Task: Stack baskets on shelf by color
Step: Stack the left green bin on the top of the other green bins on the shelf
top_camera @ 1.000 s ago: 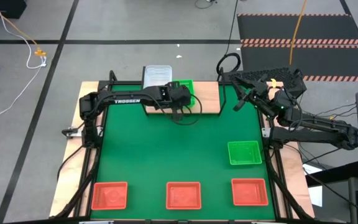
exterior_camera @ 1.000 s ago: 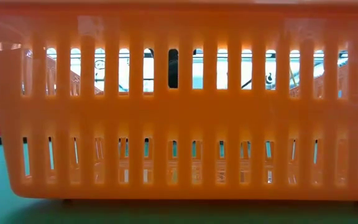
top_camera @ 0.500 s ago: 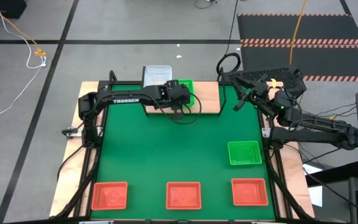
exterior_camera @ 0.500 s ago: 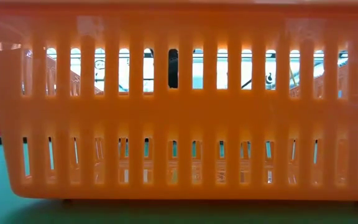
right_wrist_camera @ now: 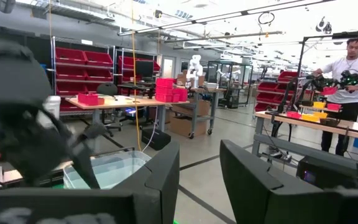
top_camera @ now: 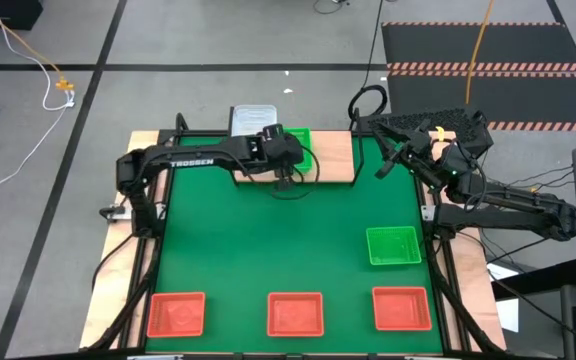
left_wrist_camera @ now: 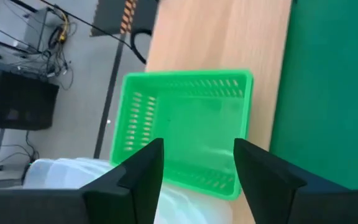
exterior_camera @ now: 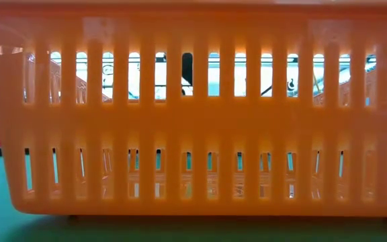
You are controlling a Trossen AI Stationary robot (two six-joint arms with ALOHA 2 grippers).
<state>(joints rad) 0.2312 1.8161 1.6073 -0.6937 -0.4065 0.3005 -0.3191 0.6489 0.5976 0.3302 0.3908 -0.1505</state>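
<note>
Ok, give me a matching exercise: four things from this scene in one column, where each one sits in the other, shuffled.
Things:
1. clear baskets
2. loose green basket
3. red-orange baskets
4. left gripper

Places:
A. in a row along the mat's near edge
B. above the green basket on the shelf, fingers open
C. on the shelf's left end
D. alone on the mat, right side

Pairs: 1-C, 2-D, 3-A, 4-B

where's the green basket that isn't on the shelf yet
In the high view the loose green basket sits on the green mat's right side, just above the rightmost red-orange basket and near the right arm's base.
</note>
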